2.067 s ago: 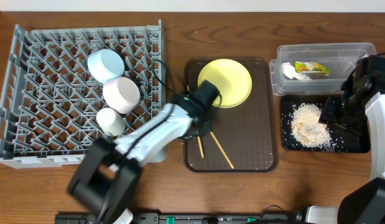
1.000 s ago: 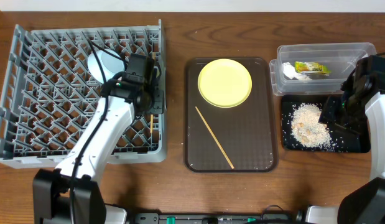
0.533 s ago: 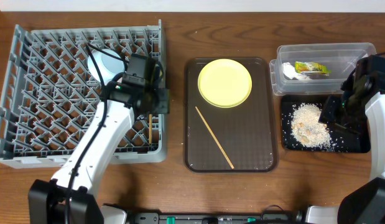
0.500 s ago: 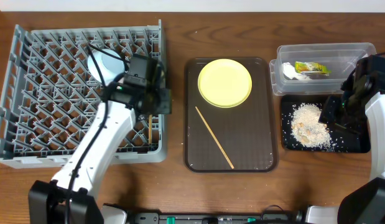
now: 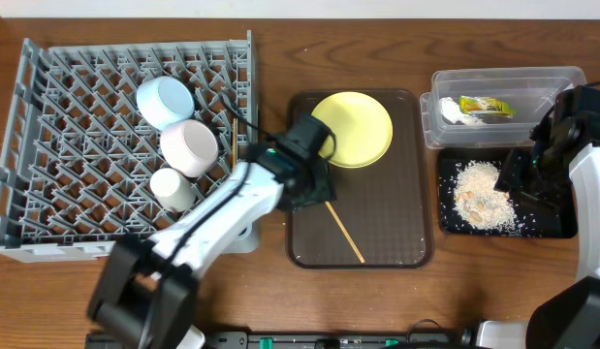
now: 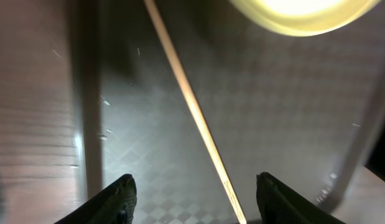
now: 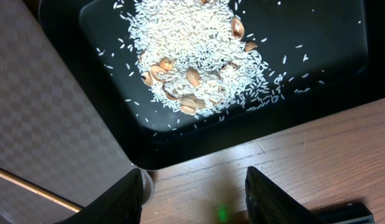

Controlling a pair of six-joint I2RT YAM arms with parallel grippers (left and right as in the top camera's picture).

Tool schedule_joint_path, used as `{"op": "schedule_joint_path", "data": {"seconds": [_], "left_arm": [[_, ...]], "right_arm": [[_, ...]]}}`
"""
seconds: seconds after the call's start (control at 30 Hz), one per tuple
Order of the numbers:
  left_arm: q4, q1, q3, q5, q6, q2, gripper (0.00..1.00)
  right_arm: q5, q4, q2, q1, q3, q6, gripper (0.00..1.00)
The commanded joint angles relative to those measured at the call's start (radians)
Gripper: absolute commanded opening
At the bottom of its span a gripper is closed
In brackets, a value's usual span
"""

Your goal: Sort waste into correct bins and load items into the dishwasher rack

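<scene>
Left end effector [image 6: 201, 202]: jaws spread, nothing held. Single chopstick [image 6: 191, 115] lies flat on the brown tray [image 6: 292, 137] directly beneath, running between the fingers. Likely light, stiff, thin, prone to rolling. Pinch mid-length, across its width.

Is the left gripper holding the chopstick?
No, the left gripper is open, with the chopstick lying on the brown tray between its fingers.

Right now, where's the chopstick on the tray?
Overhead view: the chopstick lies diagonally on the brown serving tray, just below the yellow plate in frame, with the left tool open above it.
</scene>
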Motion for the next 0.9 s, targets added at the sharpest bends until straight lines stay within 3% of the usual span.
{"op": "schedule_joint_path", "data": {"seconds": [0.0, 0.37, 0.67, 0.87], "left_arm": [[0.03, -0.039, 0.022, -0.016, -0.1, 0.084, 0.64], [0.095, -0.115, 0.021, -0.029, -0.099, 0.252, 0.63], [0.066, -0.172, 0.021, -0.169, -0.098, 0.267, 0.46], [0.058, -0.194, 0.021, -0.2, -0.098, 0.271, 0.46]], "right_arm": [[-0.005, 0.0, -0.019, -0.008, 0.007, -0.009, 0.51], [-0.008, 0.0, -0.019, -0.008, 0.007, -0.016, 0.51], [-0.008, 0.002, -0.019, -0.008, 0.007, -0.015, 0.51], [-0.008, 0.002, -0.019, -0.008, 0.007, -0.015, 0.51]]}}
